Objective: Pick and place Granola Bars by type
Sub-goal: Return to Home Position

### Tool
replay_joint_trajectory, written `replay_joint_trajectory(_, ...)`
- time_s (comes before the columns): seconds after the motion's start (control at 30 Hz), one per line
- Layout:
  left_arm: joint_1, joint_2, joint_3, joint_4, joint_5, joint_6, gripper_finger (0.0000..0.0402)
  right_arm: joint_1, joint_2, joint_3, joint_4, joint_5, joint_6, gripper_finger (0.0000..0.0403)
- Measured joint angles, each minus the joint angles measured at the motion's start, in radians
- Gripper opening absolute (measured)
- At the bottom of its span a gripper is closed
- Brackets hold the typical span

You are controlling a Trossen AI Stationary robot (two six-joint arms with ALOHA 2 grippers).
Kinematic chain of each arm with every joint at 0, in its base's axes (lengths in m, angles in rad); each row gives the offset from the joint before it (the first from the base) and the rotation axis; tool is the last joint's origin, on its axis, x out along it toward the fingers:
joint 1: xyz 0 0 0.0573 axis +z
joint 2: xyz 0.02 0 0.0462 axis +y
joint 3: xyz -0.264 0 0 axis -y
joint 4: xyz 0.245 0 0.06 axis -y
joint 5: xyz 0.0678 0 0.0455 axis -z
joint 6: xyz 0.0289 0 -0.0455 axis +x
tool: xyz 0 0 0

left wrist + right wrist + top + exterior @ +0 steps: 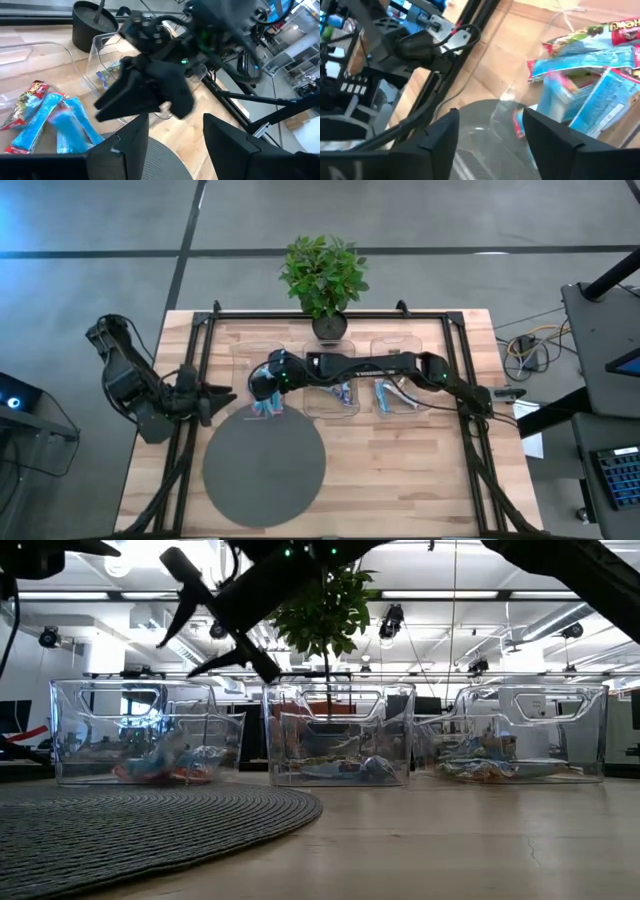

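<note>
- Dark fingers of the right pincer stand spread, released and empty, right above blue and red-ended Granola Bars.
- Those bars lie heaped in the clear bin directly below this pincer.
- More of them lie in two further clear bins back along its arm.
- Just beside the pincer, a round grey mat rests on the worktop.
- Nearby, just outside the bin's wall, the left pincer hangs released and empty, pointing toward it.

Glossy, crinkled wrappers on my Granola Bars; clear shiny plastic bins; matt wood-grain table; ribbed woven mat.
</note>
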Motion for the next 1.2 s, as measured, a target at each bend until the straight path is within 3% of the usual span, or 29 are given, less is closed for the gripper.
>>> replay_joint_trajectory(0.2,0.000,-0.024,0.000,-0.035,-0.002,0.001,0.0170,0.013,-0.016,0.053,-0.107,0.024,-0.157,0.0240)
replay_joint_trajectory(0.47,0.000,-0.041,0.000,-0.084,-0.011,0.004,0.0170,0.125,-0.122,0.159,-0.246,0.099,-0.437,0.0239)
replay_joint_trajectory(0.6,0.000,-0.041,0.000,-0.089,-0.009,0.018,0.0170,0.128,-0.167,0.184,-0.310,0.105,-0.362,0.0235)
replay_joint_trajectory(0.8,0.001,-0.034,-0.002,-0.038,-0.006,0.082,0.0170,0.155,-0.262,0.178,-0.254,-0.070,-0.475,0.0241)
replay_joint_trajectory(0.87,0.001,-0.032,-0.016,0.037,-0.023,0.148,0.0170,0.157,-0.266,0.157,-0.230,-0.157,-0.475,0.0243)
replay_joint_trajectory(1.0,0.003,-0.048,-0.084,0.277,-0.018,0.354,0.0170,0.171,-0.259,0.063,-0.090,-0.200,-0.448,0.0244)
replay_joint_trajectory(1.2,0.019,-0.110,-0.272,0.839,0.106,0.761,0.0170,0.175,-0.260,-0.203,0.491,-0.343,-0.361,0.0240)
